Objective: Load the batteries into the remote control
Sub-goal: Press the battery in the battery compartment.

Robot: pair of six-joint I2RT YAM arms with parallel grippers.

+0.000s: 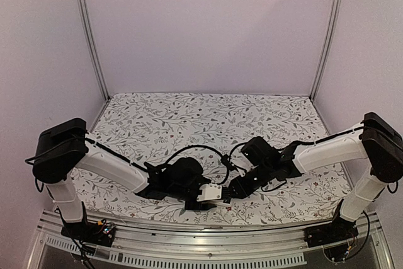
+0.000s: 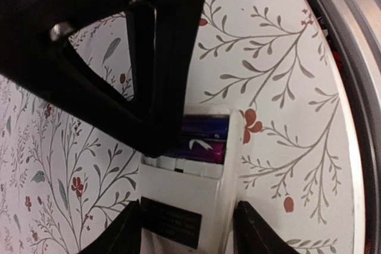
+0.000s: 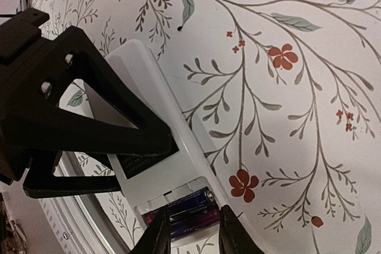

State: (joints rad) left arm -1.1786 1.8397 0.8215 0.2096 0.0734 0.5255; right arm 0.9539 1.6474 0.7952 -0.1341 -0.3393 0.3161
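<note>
Remote control [image 2: 178,191] sits white back up between the fingers of the left gripper [image 2: 187,227], which clamp its long sides; batteries [image 3: 190,207], dark with a purple sheen, lie side by side in the open bay at one end of the remote control; right gripper [image 3: 193,233] hangs over that end, its fingers narrowly parted with the batteries between their tips, and whether they pinch I cannot tell; the top view shows only both arms meeting at the remote control on the flowered cloth [image 1: 189,118], the bay too small to make out; the left wrist view shows the right gripper's black finger covering part of the batteries.
</note>
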